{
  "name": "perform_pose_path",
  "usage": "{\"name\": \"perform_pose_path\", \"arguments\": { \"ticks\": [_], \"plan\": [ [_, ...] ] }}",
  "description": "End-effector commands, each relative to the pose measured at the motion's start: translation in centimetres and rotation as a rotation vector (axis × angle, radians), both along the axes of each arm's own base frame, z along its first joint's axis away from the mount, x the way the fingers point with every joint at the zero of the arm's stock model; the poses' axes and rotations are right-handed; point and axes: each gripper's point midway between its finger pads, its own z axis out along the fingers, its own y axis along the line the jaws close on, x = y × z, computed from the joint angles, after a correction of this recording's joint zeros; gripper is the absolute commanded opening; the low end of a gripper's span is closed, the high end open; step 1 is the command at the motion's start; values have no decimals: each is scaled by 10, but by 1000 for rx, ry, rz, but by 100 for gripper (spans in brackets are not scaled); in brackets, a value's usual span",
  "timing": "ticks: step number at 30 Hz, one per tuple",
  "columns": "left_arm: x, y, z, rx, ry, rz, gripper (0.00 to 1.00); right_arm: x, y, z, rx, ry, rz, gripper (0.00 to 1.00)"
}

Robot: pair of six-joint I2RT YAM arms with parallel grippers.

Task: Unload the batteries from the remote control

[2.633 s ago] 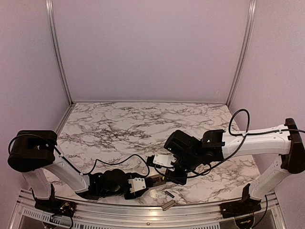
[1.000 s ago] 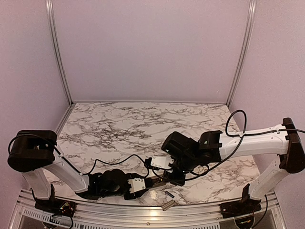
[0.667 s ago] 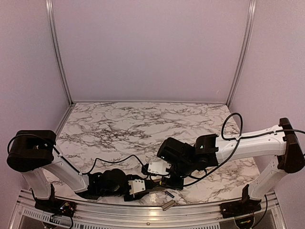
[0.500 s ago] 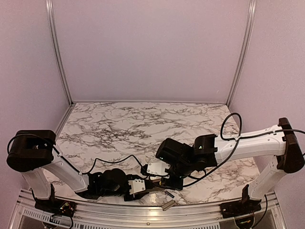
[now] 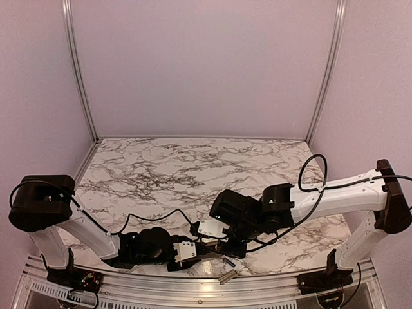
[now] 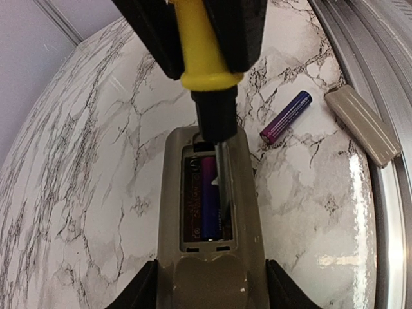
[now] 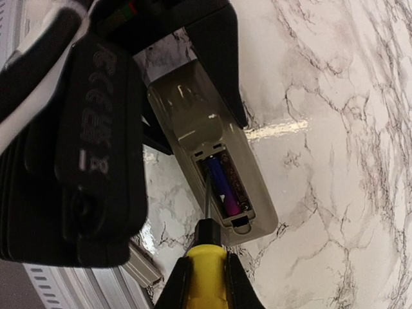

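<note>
The remote control (image 6: 209, 270) lies grey-beige back up, its near end clamped by my left gripper (image 6: 209, 295), which is shut on it. Its battery recess is uncovered, and one purple-blue battery (image 6: 210, 199) sits inside. A second battery (image 6: 286, 117) lies loose on the marble to the right. My right gripper (image 7: 206, 283) is shut on a yellow-handled screwdriver (image 7: 207, 256). The screwdriver's metal shaft (image 6: 222, 177) reaches into the recess beside the seated battery (image 7: 222, 187). From above, the right gripper (image 5: 233, 243) covers most of the remote.
The flat grey-beige cover piece (image 6: 364, 125) lies beside the metal rail at the table's near edge (image 5: 193, 286), just past the loose battery (image 5: 229, 262). The left wrist's black body (image 7: 77, 161) crowds close to the screwdriver.
My right arm has swung left and nearer with the screwdriver, bringing its shaft over and into the remote's recess. The left gripper and remote have stayed put.
</note>
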Motion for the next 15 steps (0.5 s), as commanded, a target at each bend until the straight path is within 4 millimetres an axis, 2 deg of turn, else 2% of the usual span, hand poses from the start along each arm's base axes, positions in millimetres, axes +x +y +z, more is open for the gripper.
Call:
{"name": "perform_pose_path", "arguments": {
  "ticks": [1,7,15],
  "plan": [
    [-4,1,-1,20,7,-15,0,11,-16,-17,-60,-55,-111,0],
    [-1,2,1,9,3,3,0,25,-23,-10,-17,-122,-249,0],
    [2,2,2,2,3,20,0,23,-22,-12,24,-195,-322,0]
  ]
}}
